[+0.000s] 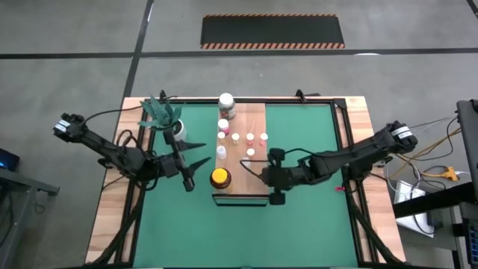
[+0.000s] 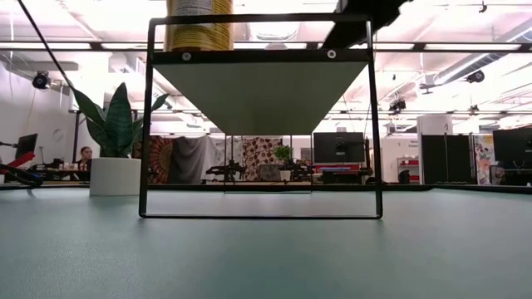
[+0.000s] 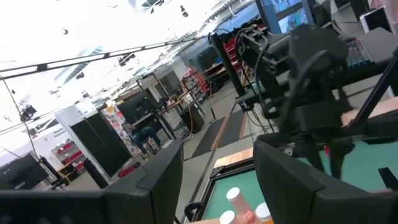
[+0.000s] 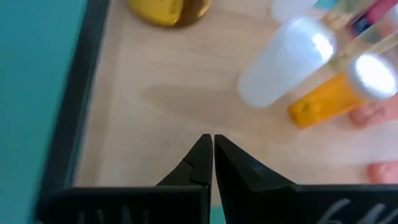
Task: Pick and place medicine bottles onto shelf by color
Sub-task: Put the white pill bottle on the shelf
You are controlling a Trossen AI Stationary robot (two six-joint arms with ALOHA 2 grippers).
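Right jaws [image 4: 212,144]: seen clenched together, empty, over the shelf's [image 1: 240,183] right edge.
Left jaws [image 1: 196,168]: found partly open, empty, beside the shelf's left edge.
Medicine bottles [image 1: 243,138]: grouped on the shelf.
Yellow-lidded jar [image 1: 219,178]: stood on the shelf's near end.
Counter [image 1: 306,217]: covered by green mat.

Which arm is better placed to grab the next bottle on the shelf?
Probably the right. Its tool sits at the shelf edge, closed and empty, beside the small bottles. The left tool hangs off the shelf, near the plant.

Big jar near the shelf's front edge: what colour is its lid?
Yellow lid on the jar, clearest in the high view.
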